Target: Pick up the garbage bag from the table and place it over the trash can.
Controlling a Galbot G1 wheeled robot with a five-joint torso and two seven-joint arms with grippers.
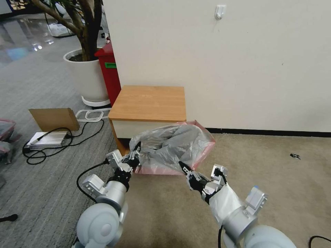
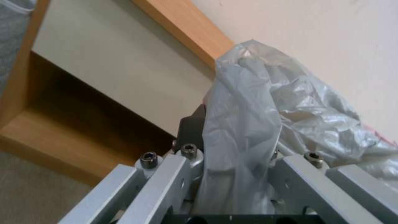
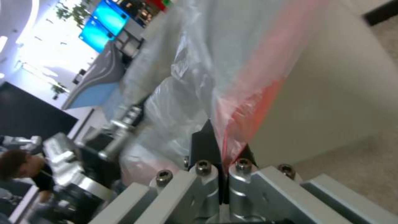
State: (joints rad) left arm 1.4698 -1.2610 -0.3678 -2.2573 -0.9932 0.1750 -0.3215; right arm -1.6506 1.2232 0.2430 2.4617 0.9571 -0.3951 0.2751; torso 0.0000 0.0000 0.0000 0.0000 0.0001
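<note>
Gripping garbage bag (image 1: 174,146): left claw (image 1: 137,151), right claw (image 1: 183,167), before table (image 1: 148,103).

Left pincer (image 2: 236,186) clamped on the garbage bag (image 2: 265,118): crinkly grey plastic runs down between the two metal finger mounts and bulges up above them. One dark fingertip (image 2: 192,127) visible beside the plastic, pressed against it. Thin pink edge on the bag's far side. Behind: bench (image 2: 186,34) with orange-brown top edge, white drawer front, open lower shelf. Cream wall (image 2: 323,40) behind the bag.
</note>
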